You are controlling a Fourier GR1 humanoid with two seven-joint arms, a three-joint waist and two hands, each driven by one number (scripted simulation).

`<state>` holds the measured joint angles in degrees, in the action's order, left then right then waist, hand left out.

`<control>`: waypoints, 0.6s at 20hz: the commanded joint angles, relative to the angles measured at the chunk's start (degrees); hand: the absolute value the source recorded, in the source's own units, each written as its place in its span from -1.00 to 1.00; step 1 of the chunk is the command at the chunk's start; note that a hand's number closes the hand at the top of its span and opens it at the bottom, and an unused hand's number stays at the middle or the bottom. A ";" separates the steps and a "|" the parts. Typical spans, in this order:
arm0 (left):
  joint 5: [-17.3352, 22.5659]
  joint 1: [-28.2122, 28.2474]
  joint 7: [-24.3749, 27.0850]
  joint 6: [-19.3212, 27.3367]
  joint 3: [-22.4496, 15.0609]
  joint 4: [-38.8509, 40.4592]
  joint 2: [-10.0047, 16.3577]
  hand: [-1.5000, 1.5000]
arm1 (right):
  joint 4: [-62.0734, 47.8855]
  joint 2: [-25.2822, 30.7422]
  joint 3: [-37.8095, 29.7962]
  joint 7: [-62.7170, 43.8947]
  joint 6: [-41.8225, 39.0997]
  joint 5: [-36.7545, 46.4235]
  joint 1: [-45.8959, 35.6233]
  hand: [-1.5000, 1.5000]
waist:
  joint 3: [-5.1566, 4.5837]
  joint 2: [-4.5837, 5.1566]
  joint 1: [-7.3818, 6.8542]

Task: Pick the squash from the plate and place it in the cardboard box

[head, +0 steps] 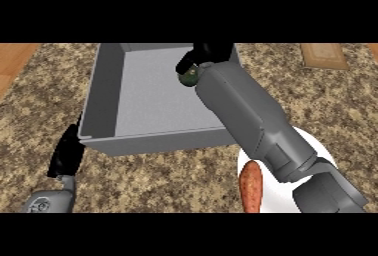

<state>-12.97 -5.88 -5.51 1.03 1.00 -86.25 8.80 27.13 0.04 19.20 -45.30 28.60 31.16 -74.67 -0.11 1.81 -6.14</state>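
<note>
Now | right hand [208, 52] curled round dark-green squash [190, 76] | above smooth grey rectangular box [99, 95] | left hand [65, 152] relaxed

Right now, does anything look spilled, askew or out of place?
Nothing stands out. The right hand curls its fingers round the green squash above the grey box, which sits flat on the counter. An orange vegetable lies on the white plate. The left hand rests beside the box.

Box [100, 100] on the counter [170, 175]. Over the inside of the box, near its right wall: squash [190, 76], in the right hand [210, 51]. Front right of the box: plate [310, 145] with a long vegetable [251, 187] on it. Beside its front left corner: left hand [66, 152]. Behind it, to the right: small board [325, 55].
</note>
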 commanded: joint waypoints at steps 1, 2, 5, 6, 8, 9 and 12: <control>0.40 -0.45 -0.62 -0.91 -1.06 -1.13 -0.61 0.00 | -4.27 -0.04 -0.85 3.25 4.62 -2.82 -1.30 -1.00 | 0.04 0.43 -1.56; 0.13 1.36 0.72 -1.26 -0.25 -0.96 0.89 0.00 | -3.87 -0.04 -1.81 3.95 6.02 -3.86 -1.82 -1.00 | 0.05 0.05 -0.78; 0.44 -0.17 0.97 -0.37 0.21 0.05 -0.02 0.00 | -1.87 -0.04 -2.70 7.27 16.28 -4.56 0.04 -1.00 | 0.08 0.11 -0.16; -0.32 -1.42 -0.62 0.01 -0.58 -1.00 -0.38 0.00 | -1.54 -0.04 -3.52 7.11 20.11 -4.73 0.25 -1.00 | 0.13 0.07 -0.02; -0.35 -0.60 -1.45 -0.04 0.65 -1.26 0.96 0.00 | -1.69 -0.04 -5.48 9.34 24.23 -4.90 -0.60 -1.00 | 0.15 -0.10 0.62; 1.15 1.27 0.13 -0.96 1.64 -1.59 1.50 0.00 | 0.34 -0.03 -6.24 10.23 26.92 -6.22 0.36 -1.00 | 0.14 -0.43 0.65; 0.25 2.31 -1.28 -0.43 0.29 -2.32 0.37 0.00 | 2.94 -0.03 -9.70 13.73 28.51 -9.64 0.19 -1.00 | 0.18 -0.96 2.33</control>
<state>-12.70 -4.98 -5.79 0.84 1.65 -87.04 9.21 27.40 0.18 12.63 -34.20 50.49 24.54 -74.78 0.01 1.47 -5.12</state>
